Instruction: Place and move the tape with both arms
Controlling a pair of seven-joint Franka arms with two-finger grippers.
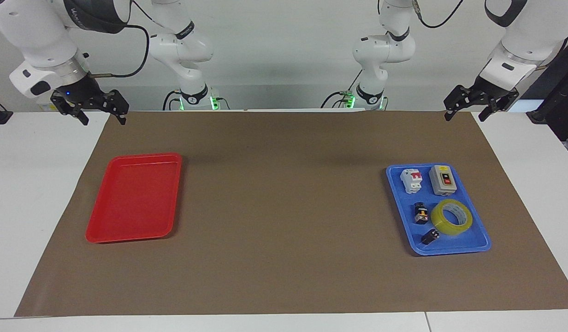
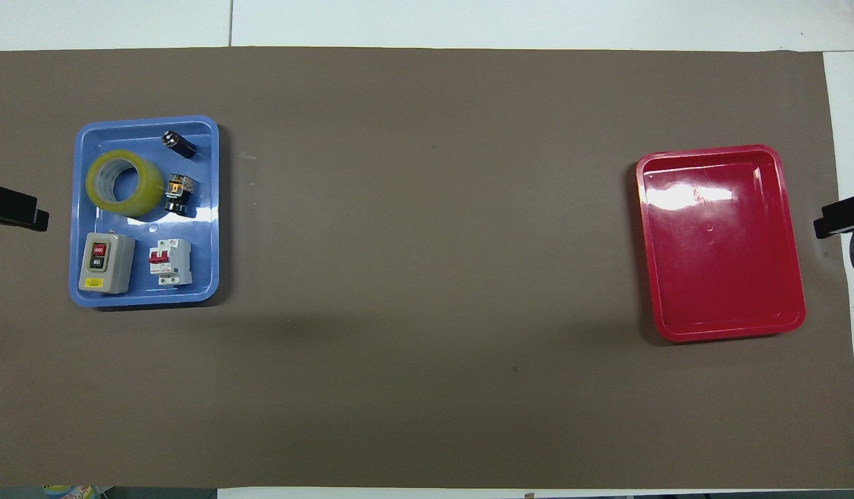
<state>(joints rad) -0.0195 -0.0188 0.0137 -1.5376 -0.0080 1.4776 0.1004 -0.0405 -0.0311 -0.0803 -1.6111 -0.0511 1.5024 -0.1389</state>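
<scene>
The tape (image 1: pixel 464 225), a yellow translucent roll with a white core, lies flat in the blue tray (image 1: pixel 454 244) at the left arm's end of the table; it also shows in the overhead view (image 2: pixel 147 197). My left gripper (image 1: pixel 464 117) is open and empty, up in the air by the middle of the mat's edge at that end, well apart from the tray. My right gripper (image 1: pixel 104 121) is open and empty by the middle of the mat's edge at the right arm's end. In the overhead view only the tip of each shows, the left gripper (image 2: pixel 18 209) and the right gripper (image 2: pixel 837 218).
The blue tray (image 2: pixel 205 208) also holds a grey push-button box (image 1: pixel 443 180), a white circuit breaker (image 1: pixel 412 180) and two small black parts beside the tape. An empty red tray (image 1: pixel 132 198) lies at the right arm's end. A brown mat (image 1: pixel 284 207) covers the table.
</scene>
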